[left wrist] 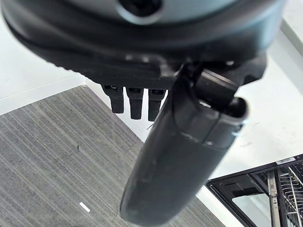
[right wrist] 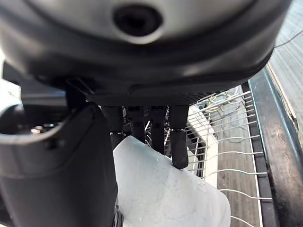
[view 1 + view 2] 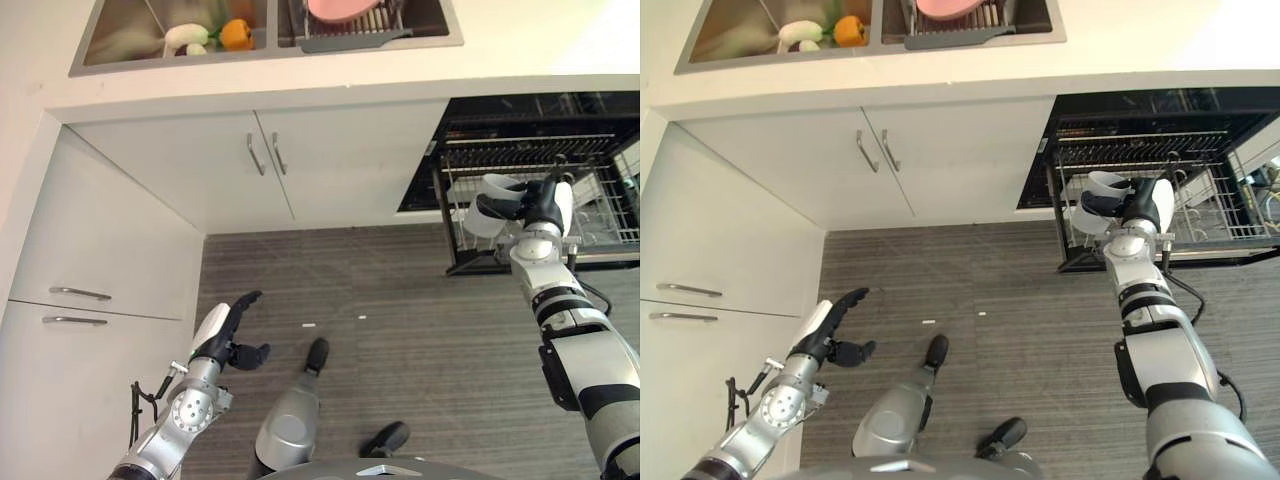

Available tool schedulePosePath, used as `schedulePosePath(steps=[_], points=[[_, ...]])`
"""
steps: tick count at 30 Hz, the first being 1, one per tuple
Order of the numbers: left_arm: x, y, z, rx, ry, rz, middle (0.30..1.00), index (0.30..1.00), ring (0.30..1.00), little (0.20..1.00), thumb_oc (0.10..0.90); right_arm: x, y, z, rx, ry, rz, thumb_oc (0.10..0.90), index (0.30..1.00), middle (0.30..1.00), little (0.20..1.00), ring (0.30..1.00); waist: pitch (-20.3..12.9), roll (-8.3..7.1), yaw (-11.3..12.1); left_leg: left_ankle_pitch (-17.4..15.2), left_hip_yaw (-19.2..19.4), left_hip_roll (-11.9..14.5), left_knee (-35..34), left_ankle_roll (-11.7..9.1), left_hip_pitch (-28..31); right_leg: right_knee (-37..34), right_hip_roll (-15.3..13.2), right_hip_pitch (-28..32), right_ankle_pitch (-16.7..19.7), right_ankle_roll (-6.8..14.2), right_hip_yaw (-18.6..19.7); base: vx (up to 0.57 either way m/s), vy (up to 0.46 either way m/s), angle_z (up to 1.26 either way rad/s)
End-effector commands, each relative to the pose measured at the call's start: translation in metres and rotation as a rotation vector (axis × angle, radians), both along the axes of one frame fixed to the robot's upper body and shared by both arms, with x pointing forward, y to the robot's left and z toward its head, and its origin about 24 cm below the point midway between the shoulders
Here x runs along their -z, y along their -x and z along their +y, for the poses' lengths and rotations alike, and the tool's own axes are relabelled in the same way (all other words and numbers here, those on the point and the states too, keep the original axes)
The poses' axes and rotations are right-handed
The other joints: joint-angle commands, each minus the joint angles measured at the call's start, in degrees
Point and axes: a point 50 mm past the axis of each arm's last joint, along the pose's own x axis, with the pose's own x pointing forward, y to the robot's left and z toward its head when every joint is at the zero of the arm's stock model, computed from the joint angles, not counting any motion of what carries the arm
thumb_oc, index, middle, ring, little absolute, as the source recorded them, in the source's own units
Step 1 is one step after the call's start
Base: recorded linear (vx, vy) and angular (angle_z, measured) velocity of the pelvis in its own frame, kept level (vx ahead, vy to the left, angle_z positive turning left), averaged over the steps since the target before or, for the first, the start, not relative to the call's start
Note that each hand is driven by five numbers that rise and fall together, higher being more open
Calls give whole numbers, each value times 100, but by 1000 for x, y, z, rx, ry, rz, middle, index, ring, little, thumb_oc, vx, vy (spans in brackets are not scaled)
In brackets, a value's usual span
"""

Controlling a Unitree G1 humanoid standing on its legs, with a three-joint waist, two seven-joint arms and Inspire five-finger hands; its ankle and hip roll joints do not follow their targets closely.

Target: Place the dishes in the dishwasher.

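Observation:
My right hand (image 3: 545,205) is shut on a white bowl (image 3: 490,208), holding it at the left front corner of the pulled-out dishwasher rack (image 3: 600,215). In the right wrist view the fingers (image 2: 179,142) curl over the bowl's rim (image 2: 165,189), with the wire rack just past them. A pink dish (image 3: 345,10) stands in the drying rack in the right sink basin. My left hand (image 3: 225,330) hangs low by the left cabinet, open and holding nothing, its thumb (image 1: 180,156) sticking out.
The left sink basin (image 3: 120,45) holds vegetables, among them an orange pepper (image 3: 237,34). White cabinet doors (image 3: 265,155) with metal handles stand under the sink. Drawers (image 3: 80,295) flank my left arm. Grey floor (image 3: 400,300) lies open between the cabinets and the dishwasher.

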Motion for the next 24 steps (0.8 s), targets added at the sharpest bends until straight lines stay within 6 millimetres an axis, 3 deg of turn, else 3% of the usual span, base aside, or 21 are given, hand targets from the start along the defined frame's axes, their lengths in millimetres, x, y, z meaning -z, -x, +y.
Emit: schedulePosePath(steps=[1, 9, 13, 14, 15, 21, 24], points=[[-26, -19, -11, 64, 16, -174, 900, 900, 900, 900, 800, -67, -7, -16, 29, 178, -198, 400, 300, 300, 300, 300, -305, -116, -26, -510, 504, 443, 12, -743, 39, 153, -358, 38, -161, 493, 223, -30, 24, 0], [-23, -23, -9, 35, 29, -178, 900, 900, 900, 900, 800, -73, 9, -52, 148, 197, -154, 400, 300, 300, 300, 300, -192, 195, 106, -385, 313, 253, 12, -775, -407, 197, -530, -177, -121, 582, -30, 5, 17, 12], [-25, -25, -11, 42, 38, -188, 900, 900, 900, 900, 800, -73, 10, -55, 153, 197, -147, 400, 300, 300, 300, 300, -200, 241, 123, -382, 280, 204, 12, -773, -461, 189, -557, -191, -111, 598, -66, 17, 10, 9], [-26, -26, -13, 45, 46, -195, 900, 900, 900, 900, 800, -73, 11, -58, 151, 193, -131, 431, 347, 347, 347, 347, -211, 256, 143, -380, 259, 169, 12, -769, -510, 181, -589, -204, -94, 625, -115, 50, 26, 18], [-26, -27, -13, 40, 49, -200, 900, 900, 900, 900, 800, -71, 11, -58, 147, 191, -122, 800, 900, 900, 900, 900, -221, 264, 167, -384, 234, 144, 12, -757, -525, 181, -601, -197, -99, 636, -140, 49, 23, 14], [-27, -33, -13, 18, 56, -212, 900, 900, 900, 900, 800, -72, 6, -50, 104, 213, -110, 800, 900, 900, 900, 900, -227, 157, 127, -418, 248, 122, 12, -728, -474, 193, -625, -169, -107, 633, -113, 16, 2, 5], [-10, -27, -6, -13, 18, -118, 900, 900, 900, 900, 800, -77, 1, -43, 81, 220, -134, 800, 900, 900, 900, 900, -214, 115, 55, -424, 305, 139, 12, -718, -433, 197, -626, -184, -96, 632, -52, -6, 9, -2]])
